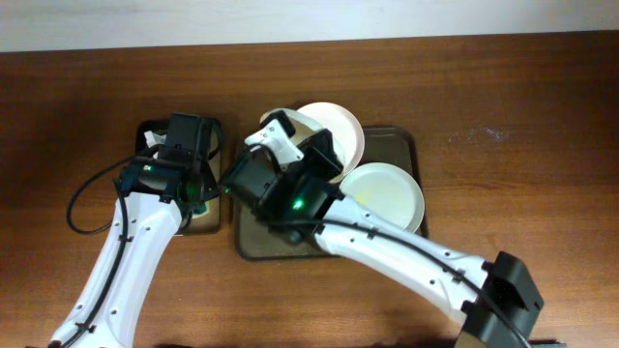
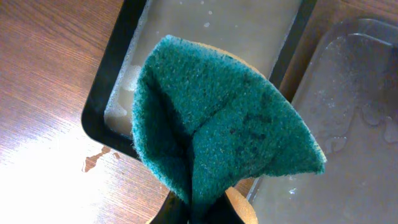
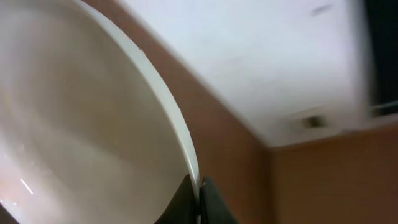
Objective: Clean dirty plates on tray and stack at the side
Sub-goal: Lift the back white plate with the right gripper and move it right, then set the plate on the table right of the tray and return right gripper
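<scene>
One white plate [image 1: 338, 130] is lifted clear of the dark brown tray [image 1: 404, 140] and stands tilted over its far left part. The right gripper [image 3: 199, 198] is clamped on the plate's rim, with both fingers closed on the thin edge in the right wrist view and the plate's hollow [image 3: 74, 124] filling the left of that view. A second plate [image 1: 387, 193] lies flat in the tray's right half, just beside the lifted one. A white arc shows at the far left of the gripper, but I cannot tell whether it is the third plate or part of the held one. To the left, over the smaller black tray [image 2: 96, 112] with its cloudy, soapy water, the left gripper [image 2: 202, 208] is closed on a green scouring sponge [image 2: 217, 130], which is folded up between the fingers. The wooden table [image 1: 503, 77] lies around both trays. The main risk, as I judge it, lies in the hold. The plate is pinched only at its rim, so a sideways push from the sponge could lever it round or slide it out of the fingers. It could then drop onto the plate below or off the tray. The sponge is bunched, so only a small part may meet the plate and leave smears behind. The two arms are also close together and could knock each other when the sponge crosses over.
</scene>
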Available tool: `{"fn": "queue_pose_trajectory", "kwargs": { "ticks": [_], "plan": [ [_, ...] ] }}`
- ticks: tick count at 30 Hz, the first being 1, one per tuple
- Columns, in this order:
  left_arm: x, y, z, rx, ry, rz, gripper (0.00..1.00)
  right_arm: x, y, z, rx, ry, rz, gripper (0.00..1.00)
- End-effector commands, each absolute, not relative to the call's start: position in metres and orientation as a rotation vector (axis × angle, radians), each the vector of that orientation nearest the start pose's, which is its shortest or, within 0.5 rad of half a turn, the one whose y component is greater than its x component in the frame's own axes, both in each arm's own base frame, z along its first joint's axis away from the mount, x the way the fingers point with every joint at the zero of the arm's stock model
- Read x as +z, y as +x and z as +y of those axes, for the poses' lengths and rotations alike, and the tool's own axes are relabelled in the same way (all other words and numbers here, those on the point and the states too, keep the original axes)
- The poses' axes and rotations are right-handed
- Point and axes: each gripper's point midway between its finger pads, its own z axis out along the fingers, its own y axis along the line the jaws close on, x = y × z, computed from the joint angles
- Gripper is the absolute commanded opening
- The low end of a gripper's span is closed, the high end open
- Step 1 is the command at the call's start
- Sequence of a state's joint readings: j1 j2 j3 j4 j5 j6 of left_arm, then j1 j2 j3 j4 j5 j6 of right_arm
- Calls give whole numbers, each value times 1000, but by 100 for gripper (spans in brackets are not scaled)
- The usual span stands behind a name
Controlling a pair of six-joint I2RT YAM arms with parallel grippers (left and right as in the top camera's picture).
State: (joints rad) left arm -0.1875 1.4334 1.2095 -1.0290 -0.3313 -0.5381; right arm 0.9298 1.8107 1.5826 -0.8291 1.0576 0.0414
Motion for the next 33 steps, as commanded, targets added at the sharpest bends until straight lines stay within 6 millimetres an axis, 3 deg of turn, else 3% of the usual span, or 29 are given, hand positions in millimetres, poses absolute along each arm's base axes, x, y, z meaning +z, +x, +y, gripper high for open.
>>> {"fn": "queue_pose_trajectory", "kwargs": {
  "ticks": [1, 4, 6, 11, 14, 17, 20, 24, 28, 29, 31, 33],
  "plan": [
    [153, 315, 0, 282, -529, 2672, 0, 201, 378, 247, -320, -585, 2327, 4],
    [153, 315, -1, 281, -529, 2672, 0, 177, 390, 222, -41, -509, 2527, 4],
    [153, 315, 0, 282, -529, 2672, 0, 170, 399, 191, 67, -414, 2615, 4],
    [153, 315, -1, 281, -529, 2672, 0, 160, 419, 91, 217, -66, 2739, 4],
    [153, 315, -1, 281, -529, 2672, 0, 150, 425, 9, 248, 280, 2749, 4],
    [153, 315, -1, 276, -529, 2674, 0, 131, 420, -60, 223, 603, 2726, 4],
    [153, 315, -1, 276, -529, 2674, 0, 112, 413, -104, 199, 770, 2705, 4],
    [153, 315, -1, 275, -529, 2672, 0, 85, 404, -142, 184, 908, 2706, 4],
    [154, 317, -2, 271, -529, 2667, 0, 66, 403, -153, 185, 951, 2718, 4],
    [154, 317, -2, 272, -529, 2667, 0, 63, 405, -153, 187, 949, 2717, 12],
    [154, 317, -2, 271, -529, 2667, 0, 62, 408, -153, 189, 942, 2712, 42],
    [154, 317, -2, 271, -529, 2667, 0, 64, 410, -150, 198, 931, 2710, 65]
  ]
}}
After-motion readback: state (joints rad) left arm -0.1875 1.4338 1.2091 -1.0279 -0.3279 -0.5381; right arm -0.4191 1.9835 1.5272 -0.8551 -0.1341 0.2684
